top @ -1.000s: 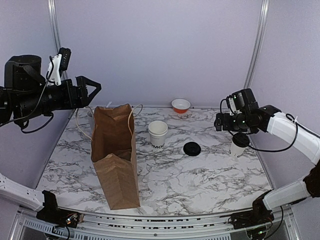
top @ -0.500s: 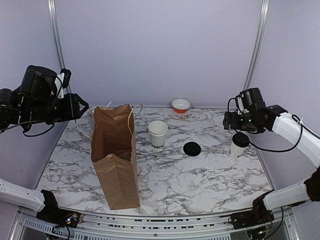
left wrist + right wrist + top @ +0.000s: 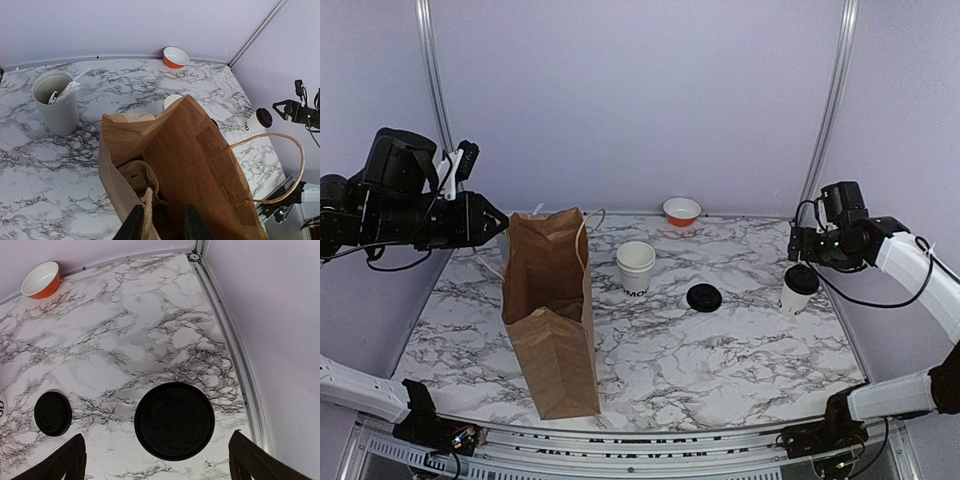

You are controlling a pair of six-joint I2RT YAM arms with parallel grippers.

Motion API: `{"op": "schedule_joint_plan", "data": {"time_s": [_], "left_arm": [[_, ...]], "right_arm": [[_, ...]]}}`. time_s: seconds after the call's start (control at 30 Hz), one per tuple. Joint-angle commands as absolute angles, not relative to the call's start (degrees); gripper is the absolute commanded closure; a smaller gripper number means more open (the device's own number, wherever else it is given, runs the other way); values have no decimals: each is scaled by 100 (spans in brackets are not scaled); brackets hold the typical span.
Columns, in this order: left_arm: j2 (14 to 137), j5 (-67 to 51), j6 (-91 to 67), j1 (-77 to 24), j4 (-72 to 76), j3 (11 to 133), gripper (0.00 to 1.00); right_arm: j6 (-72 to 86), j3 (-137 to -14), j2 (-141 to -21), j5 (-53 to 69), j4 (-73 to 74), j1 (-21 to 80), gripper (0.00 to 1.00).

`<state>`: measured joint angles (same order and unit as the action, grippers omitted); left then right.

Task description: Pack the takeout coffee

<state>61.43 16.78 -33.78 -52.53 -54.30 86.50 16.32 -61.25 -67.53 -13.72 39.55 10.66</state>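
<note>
Table: a marble table (image 3: pixel 720 350) with pale walls on three sides, and everything below stands on it.

Bag: a brown paper bag (image 3: pixel 552 310) stands upright at left of centre with its mouth open. One rope handle loops out to the side. Something brown lies down inside it, but I cannot tell what.

Left tool: the left gripper (image 3: pixel 162 227) hangs over the bag's open mouth, near the rim on the far-left side. Its fingers are a narrow gap apart, with nothing pinched between them.

Right tool: the right gripper (image 3: pixel 808 250) hovers just above the lidded cup. Its fingers are spread wide to either side and it holds nothing.

Canister: a grey canister (image 3: pixel 56 102) with white utensils sticking out stands behind the bag at the back left.

Open cup: the open cup (image 3: pixel 636 267) is white with dark lettering. It stands upright mid-table, just right of the bag and apart from it.

Lidded cup: the lidded cup (image 3: pixel 797 290) is white with a black top. It stands upright near the right edge of the table, outside the bag.

Bowl: an orange-and-white bowl (image 3: pixel 681 211) sits at the back wall.

Loose lid: the loose lid (image 3: pixel 703 297) is black and lies flat between the two cups, touching neither.
</note>
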Motion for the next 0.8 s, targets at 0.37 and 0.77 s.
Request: {"op": "schedule_joint_plan", "data": {"time_s": [0.37,0.77], "left_arm": [[6035,1519,-3235,-5229,-5941,9083,79],[6323,1230,-2956,-5238,-5764,9254,100]], "right_arm": [[1547,-5937,-6640,-1259,4034,690,4],[1539,-5864,-6757,-1267,4019,576,4]]}}
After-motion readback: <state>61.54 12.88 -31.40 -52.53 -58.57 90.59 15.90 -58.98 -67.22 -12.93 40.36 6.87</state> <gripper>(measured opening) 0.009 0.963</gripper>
